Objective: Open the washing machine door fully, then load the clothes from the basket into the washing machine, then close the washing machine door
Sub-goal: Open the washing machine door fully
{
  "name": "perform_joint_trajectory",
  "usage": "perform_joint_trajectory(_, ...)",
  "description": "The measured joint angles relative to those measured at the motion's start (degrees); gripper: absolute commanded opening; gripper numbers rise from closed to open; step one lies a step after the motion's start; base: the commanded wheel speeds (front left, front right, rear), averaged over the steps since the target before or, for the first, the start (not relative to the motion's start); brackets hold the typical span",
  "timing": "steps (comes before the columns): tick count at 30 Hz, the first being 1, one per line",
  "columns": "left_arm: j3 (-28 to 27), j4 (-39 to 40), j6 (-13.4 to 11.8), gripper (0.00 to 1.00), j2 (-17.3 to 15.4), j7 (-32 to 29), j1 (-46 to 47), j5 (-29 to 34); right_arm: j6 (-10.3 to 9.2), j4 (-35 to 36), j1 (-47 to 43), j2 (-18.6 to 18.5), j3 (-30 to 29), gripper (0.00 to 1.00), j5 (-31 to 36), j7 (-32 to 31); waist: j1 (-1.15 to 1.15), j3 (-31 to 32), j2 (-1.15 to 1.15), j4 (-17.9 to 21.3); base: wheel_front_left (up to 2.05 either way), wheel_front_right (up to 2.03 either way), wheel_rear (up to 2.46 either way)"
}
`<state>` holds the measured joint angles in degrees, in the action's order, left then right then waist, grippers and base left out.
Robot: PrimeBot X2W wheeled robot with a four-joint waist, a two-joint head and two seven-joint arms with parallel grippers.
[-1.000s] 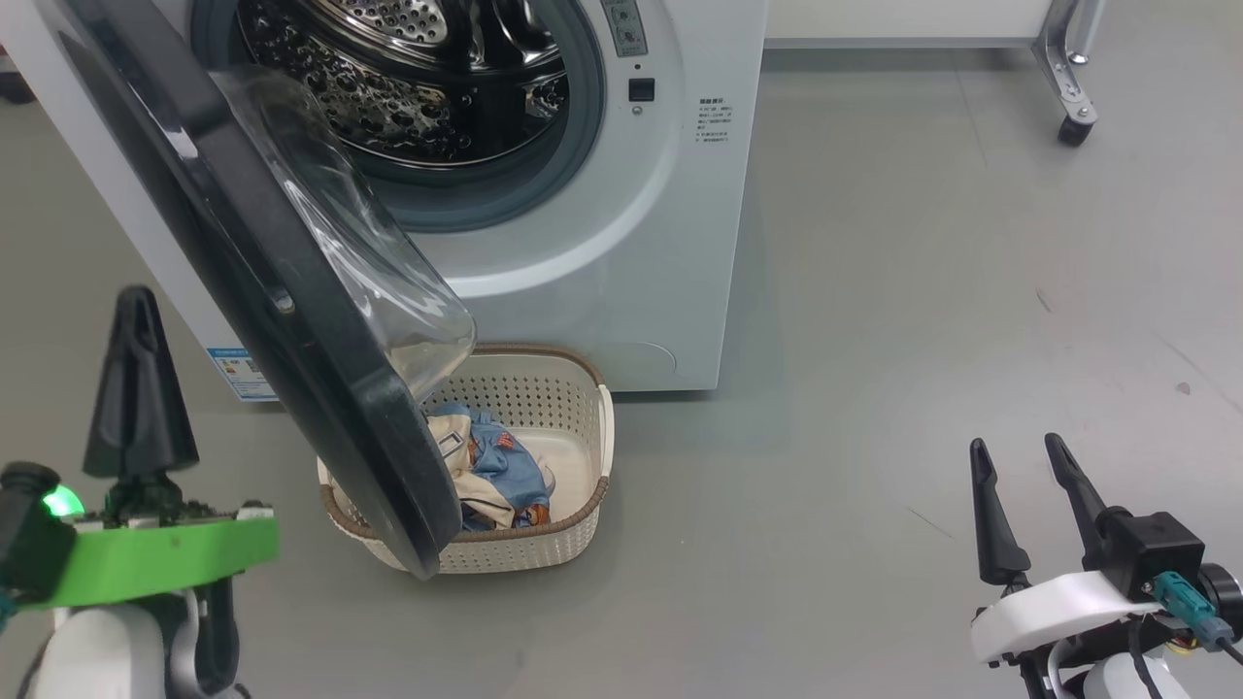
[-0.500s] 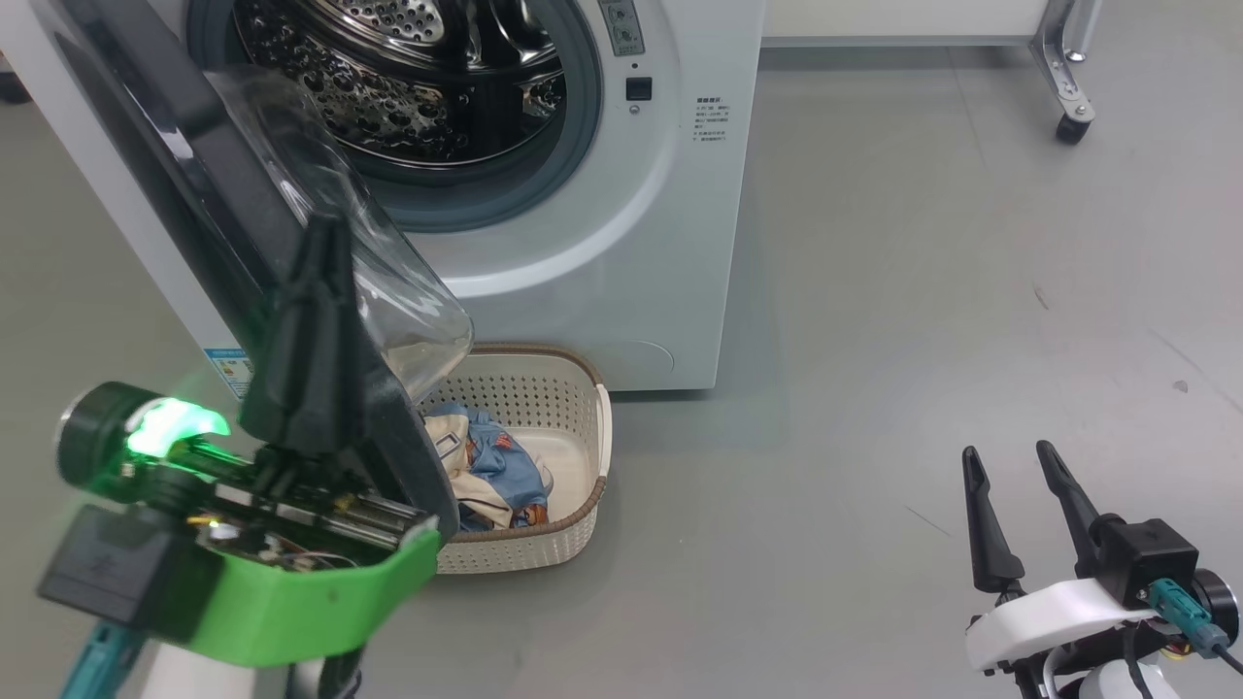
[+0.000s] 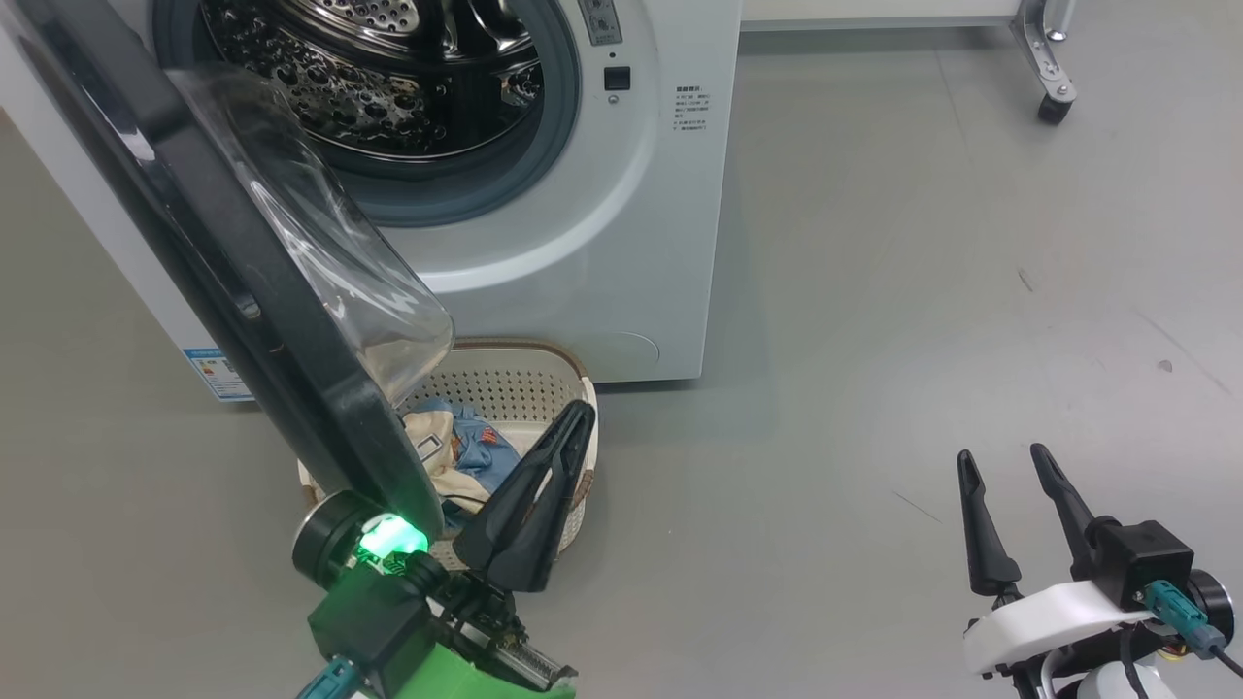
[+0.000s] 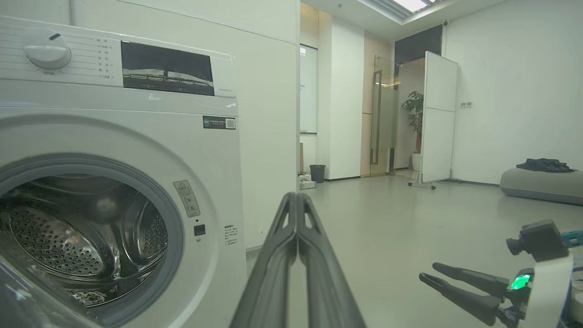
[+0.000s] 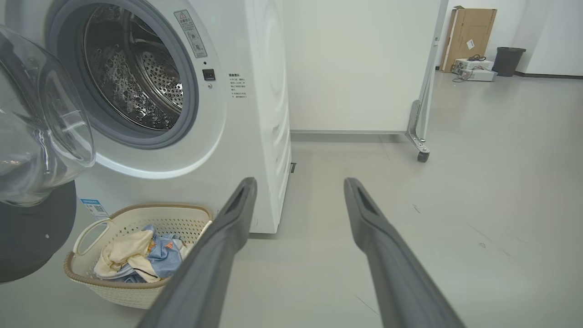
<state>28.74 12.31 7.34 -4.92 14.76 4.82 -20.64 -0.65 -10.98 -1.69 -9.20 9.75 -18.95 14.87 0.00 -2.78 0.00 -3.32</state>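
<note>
The washing machine stands with its steel drum exposed. Its door hangs swung out to the left, the glass bowl overhanging the basket. In the basket lie the clothes, a cream piece and a blue piece. My left gripper is shut and empty, its tips over the basket's right rim, just right of the door's lower edge. My right gripper stands open and empty over the floor at lower right. The right wrist view shows the basket and the clothes.
A white wheeled partition stands behind the machine, one caster on the grey floor at upper right. The door's low black rim hangs close by the basket's left handle. A cardboard box and a bin are far off.
My left gripper has swung from the left of the door across to the right, ending at the basket's right rim. The head camera has shifted a little. The right gripper has held still.
</note>
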Motion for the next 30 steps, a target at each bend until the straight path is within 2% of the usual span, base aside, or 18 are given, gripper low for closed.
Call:
perform_joint_trajectory(11,-1.9,-9.6,0.0,0.0,-1.2,0.0,-2.6,-1.1,0.6,-0.4,0.0,0.5,-0.3,1.0,1.0,0.0,0.0,-0.9,0.0,0.5,0.0,0.0,0.0)
perform_joint_trajectory(30,-7.9,-18.7,0.0,0.0,0.4,-0.1,1.8,-2.9,2.13,-0.4,0.8,1.9,-2.3,1.0,1.6,0.0,0.0,-5.2,0.0,1.8,0.0,0.0,0.0)
